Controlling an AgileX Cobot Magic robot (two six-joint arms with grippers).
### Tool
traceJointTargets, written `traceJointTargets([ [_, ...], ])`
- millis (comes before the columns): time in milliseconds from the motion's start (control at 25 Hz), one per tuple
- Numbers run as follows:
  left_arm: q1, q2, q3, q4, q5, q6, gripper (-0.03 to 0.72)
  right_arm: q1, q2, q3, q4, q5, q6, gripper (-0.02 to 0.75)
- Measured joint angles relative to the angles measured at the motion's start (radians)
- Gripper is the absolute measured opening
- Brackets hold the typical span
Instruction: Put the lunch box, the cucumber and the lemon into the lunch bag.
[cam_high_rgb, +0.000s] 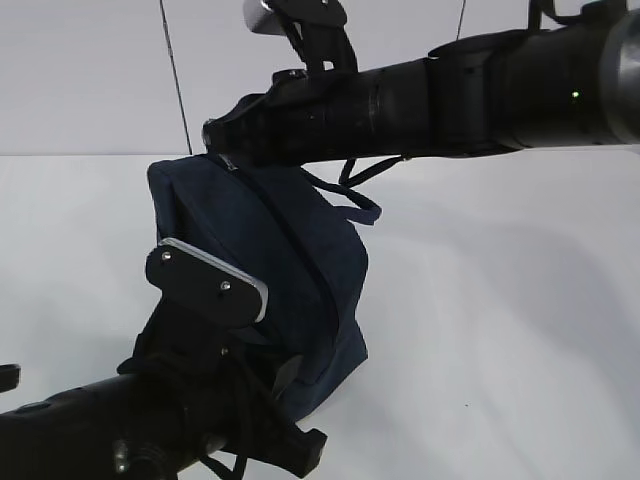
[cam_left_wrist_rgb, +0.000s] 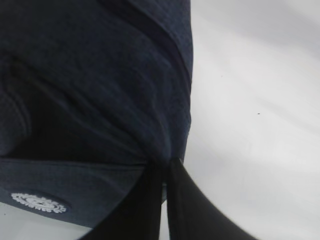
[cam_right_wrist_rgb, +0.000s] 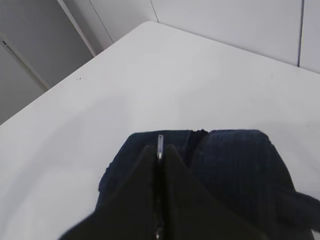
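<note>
The navy lunch bag (cam_high_rgb: 290, 250) stands on the white table, tilted. It fills the left half of the left wrist view (cam_left_wrist_rgb: 95, 85) and shows in the right wrist view (cam_right_wrist_rgb: 235, 165). My right gripper (cam_right_wrist_rgb: 159, 151) reaches across to the bag's top left corner (cam_high_rgb: 222, 150). It is shut on the silver zipper pull (cam_right_wrist_rgb: 160, 141). My left gripper (cam_left_wrist_rgb: 165, 167) is shut on a fold of the bag's fabric low on its side. In the exterior view its tips are hidden behind its own wrist. The lunch box, the cucumber and the lemon are out of view.
A loop handle (cam_high_rgb: 352, 197) hangs off the bag's top right. A white round logo (cam_left_wrist_rgb: 38, 202) sits on the bag's lower panel. White table (cam_high_rgb: 520, 330) stretches to the right of the bag, and a table corner (cam_right_wrist_rgb: 150, 24) shows far off.
</note>
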Motion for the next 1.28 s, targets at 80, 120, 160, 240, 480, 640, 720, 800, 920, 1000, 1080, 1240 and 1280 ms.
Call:
traceJointTargets([
  [80, 0.000, 0.000, 0.000, 0.000, 0.000, 0.000, -0.007, 0.000, 0.032, -0.039, 0.000, 0.008, 0.000, 0.008],
  [120, 0.000, 0.000, 0.000, 0.000, 0.000, 0.000, -0.007, 0.000, 0.050, -0.059, 0.000, 0.009, 0.000, 0.008],
  [160, 0.000, 0.000, 0.000, 0.000, 0.000, 0.000, -0.007, 0.000, 0.064, -0.076, 0.000, 0.012, 0.000, 0.008],
  [240, 0.000, 0.000, 0.000, 0.000, 0.000, 0.000, -0.007, 0.000, 0.097, -0.116, 0.000, 0.014, 0.000, 0.008],
  [480, 0.000, 0.000, 0.000, 0.000, 0.007, 0.000, -0.007, 0.000, 0.167, -0.205, -0.005, 0.015, 0.000, 0.008],
  [640, 0.000, 0.000, 0.000, 0.000, 0.015, 0.000, -0.007, 0.000, 0.195, -0.234, -0.023, 0.015, 0.000, 0.008],
  [720, 0.000, 0.000, 0.000, 0.000, 0.018, 0.000, -0.007, 0.000, 0.212, -0.245, -0.026, 0.015, 0.000, 0.008],
  [800, 0.000, 0.000, 0.005, 0.000, 0.019, 0.000, -0.007, 0.000, 0.227, -0.256, -0.026, 0.015, 0.000, 0.008],
  [920, 0.000, -0.001, 0.024, -0.011, 0.041, 0.000, -0.007, 0.000, 0.237, -0.267, -0.026, 0.009, 0.000, 0.008],
  [1000, -0.004, 0.001, 0.057, -0.021, 0.096, 0.000, -0.007, 0.000, 0.237, -0.269, -0.026, -0.003, 0.000, 0.008],
  [1080, -0.006, 0.001, 0.074, -0.025, 0.106, 0.000, -0.007, 0.000, 0.239, -0.269, -0.026, -0.012, 0.000, 0.008],
  [1240, -0.006, 0.001, 0.088, -0.031, 0.106, -0.008, -0.007, 0.000, 0.242, -0.269, -0.026, -0.012, 0.000, 0.008],
  [1280, -0.006, 0.001, 0.088, -0.031, 0.106, -0.009, -0.007, 0.000, 0.242, -0.269, -0.026, -0.012, 0.000, 0.008],
])
